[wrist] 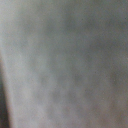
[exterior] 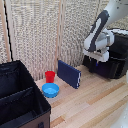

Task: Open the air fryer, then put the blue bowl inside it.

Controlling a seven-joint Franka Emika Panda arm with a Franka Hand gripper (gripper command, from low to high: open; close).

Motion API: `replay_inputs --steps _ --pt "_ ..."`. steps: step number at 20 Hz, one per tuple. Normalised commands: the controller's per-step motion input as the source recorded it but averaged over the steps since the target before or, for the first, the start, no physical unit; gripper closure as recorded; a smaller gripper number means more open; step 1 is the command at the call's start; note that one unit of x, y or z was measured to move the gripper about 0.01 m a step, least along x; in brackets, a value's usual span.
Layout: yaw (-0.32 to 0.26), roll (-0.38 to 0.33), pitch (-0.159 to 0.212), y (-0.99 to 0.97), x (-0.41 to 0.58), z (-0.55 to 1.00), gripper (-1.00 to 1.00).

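While the end effector (exterior: 95,58), its finger state unclear, is at the air fryer, the blue bowl (exterior: 50,90) sits well apart.

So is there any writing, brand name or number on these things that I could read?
None can be read.
Large black boxy air fryer: no legible label.
Flat dark-blue rectangular slab: plain face.
Small round bright-blue bowl and small red cup: no markings.
Black fabric bin: none visible.
The wrist view is a grey blur.
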Motion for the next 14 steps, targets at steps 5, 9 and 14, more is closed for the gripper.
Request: replay_inputs --steps 5,9,14 --pt "0.0 0.0 -0.113 0.96 -0.199 0.17 1.0" --pt "0.0 0.0 -0.054 0.98 -0.214 0.0 1.0" --pt "0.0 -0.019 -0.016 0.92 -0.181 -0.1 1.0"
